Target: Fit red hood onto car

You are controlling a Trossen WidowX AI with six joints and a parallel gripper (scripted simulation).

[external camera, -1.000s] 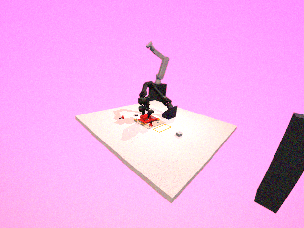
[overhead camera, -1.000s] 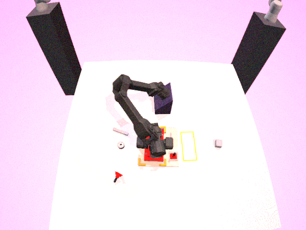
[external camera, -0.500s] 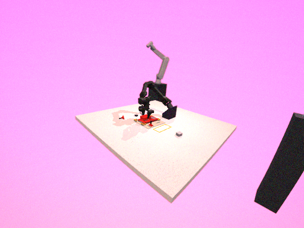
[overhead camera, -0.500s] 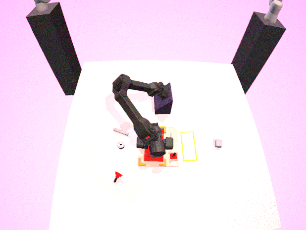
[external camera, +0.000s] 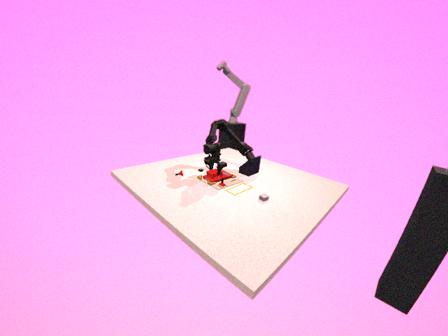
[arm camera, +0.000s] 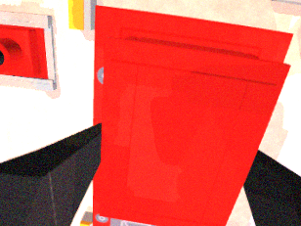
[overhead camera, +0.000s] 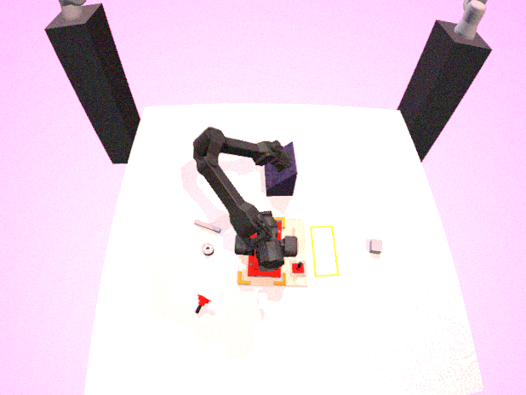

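The red chassis (overhead camera: 264,272) (external camera: 227,177) (arm camera: 108,22) sits in the jig, between its orange corners (overhead camera: 243,281). My gripper (overhead camera: 265,246) (external camera: 215,171) (arm camera: 174,141) is shut on the hood across its width, over the chassis. The red hood (external camera: 213,174) (arm camera: 195,121) has its flat roof up and covers most of the deck in the wrist view. Small grey round parts (arm camera: 101,75) show just outside its left edge. The engine block is hidden. I cannot tell whether any peg is in a hole or whether the hood touches the deck.
A red part with a black post (overhead camera: 298,267) (external camera: 222,183) stands in a small holder beside the chassis. A red part with a black handle (overhead camera: 203,300) (external camera: 180,173), a ring (overhead camera: 204,252), a bar (overhead camera: 208,226), a grey block (overhead camera: 375,246) (external camera: 264,197) and a yellow outline (overhead camera: 313,255) lie around.
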